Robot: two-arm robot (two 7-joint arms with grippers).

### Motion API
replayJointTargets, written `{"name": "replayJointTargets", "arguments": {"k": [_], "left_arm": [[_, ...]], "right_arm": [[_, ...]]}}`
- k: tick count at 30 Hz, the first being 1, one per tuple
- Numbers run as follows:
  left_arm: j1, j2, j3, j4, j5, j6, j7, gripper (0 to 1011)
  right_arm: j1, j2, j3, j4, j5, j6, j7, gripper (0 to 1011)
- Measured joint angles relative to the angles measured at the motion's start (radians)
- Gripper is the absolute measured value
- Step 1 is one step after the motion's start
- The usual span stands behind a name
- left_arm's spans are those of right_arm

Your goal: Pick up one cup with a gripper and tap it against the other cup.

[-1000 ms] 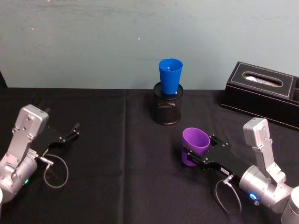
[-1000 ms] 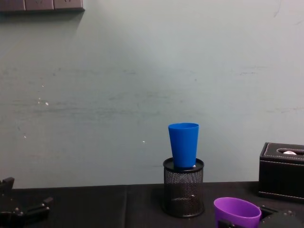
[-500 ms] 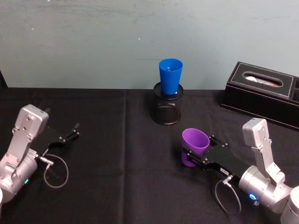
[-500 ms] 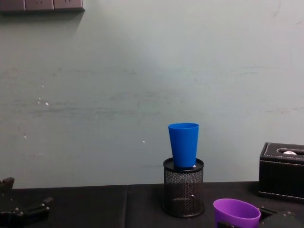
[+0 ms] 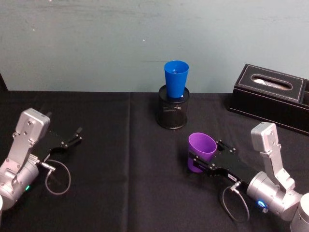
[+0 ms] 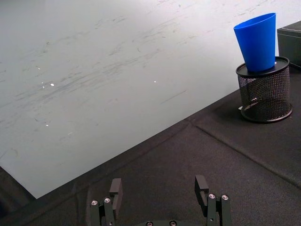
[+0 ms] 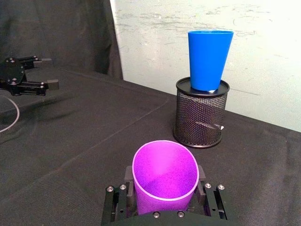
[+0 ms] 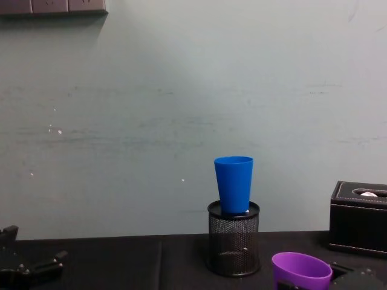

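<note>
My right gripper [image 5: 204, 158] is shut on the purple cup [image 5: 201, 151], one finger on each side of its lower body. The cup [image 7: 164, 175] stands upright with its mouth open, low over the black table at the front right. I cannot tell whether its base touches the cloth. The blue cup [image 5: 175, 77] stands upright on an upturned black mesh pen holder [image 5: 173, 113] at the back centre, well beyond the purple cup and a little to its left. The blue cup [image 7: 209, 59] rises above the purple cup's rim [image 8: 301, 267]. My left gripper [image 5: 76, 136] rests open and empty at the far left.
A black tissue box [image 5: 273, 94] sits at the back right by the wall. A black cloth covers the table [image 5: 120, 183], with open cloth between the two arms. A loose cable loop [image 5: 58, 176] lies by the left arm.
The purple cup and the right gripper have dipped a hair. The blue cup, the pen holder and the left arm have not moved.
</note>
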Motion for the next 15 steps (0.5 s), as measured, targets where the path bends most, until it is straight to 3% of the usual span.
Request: {"name": "replayJointTargets", "arguments": {"k": [15], "left_arm": [[0.0,0.0,0.0,0.0,0.0,0.0,0.0,1011]], "right_arm": [[0.0,0.0,0.001,-0.001,0.0,0.0,0.0,735]]}}
